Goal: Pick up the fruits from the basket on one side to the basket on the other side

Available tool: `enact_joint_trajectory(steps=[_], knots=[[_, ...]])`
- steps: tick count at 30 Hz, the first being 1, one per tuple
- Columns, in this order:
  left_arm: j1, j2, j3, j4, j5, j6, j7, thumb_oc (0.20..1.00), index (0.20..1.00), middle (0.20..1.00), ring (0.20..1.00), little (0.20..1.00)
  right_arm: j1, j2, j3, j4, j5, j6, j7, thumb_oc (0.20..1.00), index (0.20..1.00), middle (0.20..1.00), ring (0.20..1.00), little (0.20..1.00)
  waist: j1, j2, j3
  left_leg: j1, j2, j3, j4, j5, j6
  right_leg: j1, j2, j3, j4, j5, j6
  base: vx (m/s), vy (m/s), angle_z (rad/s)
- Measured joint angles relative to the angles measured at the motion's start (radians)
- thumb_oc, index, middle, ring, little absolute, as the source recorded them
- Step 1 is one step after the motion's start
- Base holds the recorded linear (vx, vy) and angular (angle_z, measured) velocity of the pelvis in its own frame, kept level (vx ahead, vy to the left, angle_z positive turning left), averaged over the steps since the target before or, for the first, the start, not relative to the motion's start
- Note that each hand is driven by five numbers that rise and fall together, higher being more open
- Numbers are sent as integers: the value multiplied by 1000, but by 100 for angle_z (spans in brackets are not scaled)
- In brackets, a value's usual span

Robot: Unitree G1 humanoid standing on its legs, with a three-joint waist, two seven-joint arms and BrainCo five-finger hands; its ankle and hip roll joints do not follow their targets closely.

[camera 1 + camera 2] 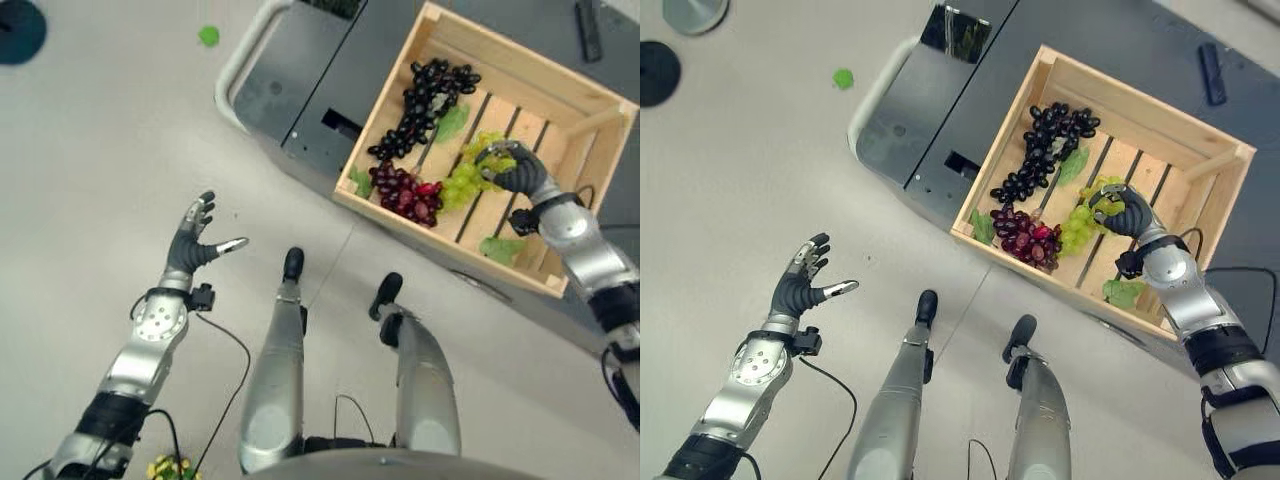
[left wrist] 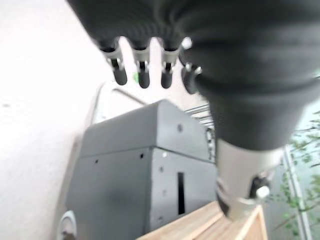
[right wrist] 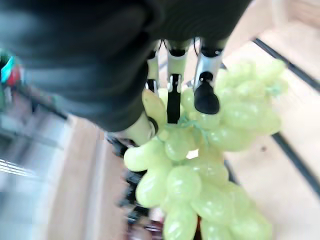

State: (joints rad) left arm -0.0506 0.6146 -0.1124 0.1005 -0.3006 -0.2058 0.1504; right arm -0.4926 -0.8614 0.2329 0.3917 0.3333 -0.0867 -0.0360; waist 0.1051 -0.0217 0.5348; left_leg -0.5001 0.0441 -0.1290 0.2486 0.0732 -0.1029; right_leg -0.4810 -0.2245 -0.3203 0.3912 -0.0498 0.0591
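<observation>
- The wooden crate (image 1: 1200,150) sits on the dark grey stand (image 1: 940,110) to your right front; it holds all the fruit, so lift straight up over its wall before you swing across.
- The black grape bunch (image 1: 1045,150) lies toward the far side and the red grape bunch (image 1: 1025,235) at the near wall. Keep your wrist off both as you rise.
- The green grape bunch (image 1: 1085,220) lies to the right of them on the slats, and it is the one in hand. Judging by the loose cluster, take it near the stem end so it hangs, not spills.
- Your right hand (image 1: 1130,215) is on that bunch: fingers (image 3: 206,95) curled over the top grapes, thumb tucked in beside. Close gently; the grapes look soft.
- Your left hand (image 1: 193,243) hangs over bare floor, well apart from the crate, fingers spread and holding nothing.
</observation>
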Motion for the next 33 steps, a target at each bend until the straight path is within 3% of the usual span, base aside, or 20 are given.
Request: enact_joint_trajectory(steps=[2, 8, 19, 23, 27, 33], knots=[[11, 0, 13, 0, 0, 0, -7, 1000, 1000, 1000, 1000, 1000, 94, 57, -65, -49, 106, -9, 20, 200, 200, 200, 200, 200, 5, 0, 0, 67, 7, 4, -25, 0, -1, 70, 9, -8, -25, 1, 4, 48, -9, -3], [12, -1, 38, -7, 0, -3, -46, 1000, 1000, 1000, 1000, 1000, 154, 105, -112, -149, 310, -24, 63, 200, 200, 200, 200, 200, -4, 0, -1, 162, 17, 13, -72, -6, 0, 160, 18, -17, -72, 0, 8, 35, -3, -2], [40, -18, 69, -16, 0, -3, -74, 1000, 1000, 1000, 1000, 1000, 185, 148, -174, -279, 487, -30, 93, 200, 200, 200, 200, 200, -6, 1, -19, 253, 20, 33, -95, -20, -4, 253, 25, -14, -111, 4, 12, 37, 14, -3], [49, -32, 76, -17, 2, -2, -81, 1000, 1000, 1000, 1000, 1000, 212, 150, -198, -298, 505, -29, 93, 200, 200, 200, 200, 200, -8, 2, -61, 265, 23, 36, -100, -23, -6, 265, 30, -13, -120, 4, 12, 17, 4, -1], [74, -62, 76, -17, 2, 0, -85, 1000, 1000, 1000, 1000, 1000, 259, 166, -201, -316, 529, -28, 97, 200, 200, 200, 200, 200, -18, 1, -154, 279, 27, 43, -118, -24, -5, 276, 36, -11, -147, 6, 15, 37, 1, -4], [104, -72, 74, -18, 2, 5, -99, 1000, 1000, 1000, 1000, 1000, 282, 199, -200, -351, 562, -28, 113, 200, 200, 200, 200, 200, -38, -4, -215, 331, 36, 63, -151, -28, -1, 323, 51, 3, -194, 14, 25, 56, 11, -9]])
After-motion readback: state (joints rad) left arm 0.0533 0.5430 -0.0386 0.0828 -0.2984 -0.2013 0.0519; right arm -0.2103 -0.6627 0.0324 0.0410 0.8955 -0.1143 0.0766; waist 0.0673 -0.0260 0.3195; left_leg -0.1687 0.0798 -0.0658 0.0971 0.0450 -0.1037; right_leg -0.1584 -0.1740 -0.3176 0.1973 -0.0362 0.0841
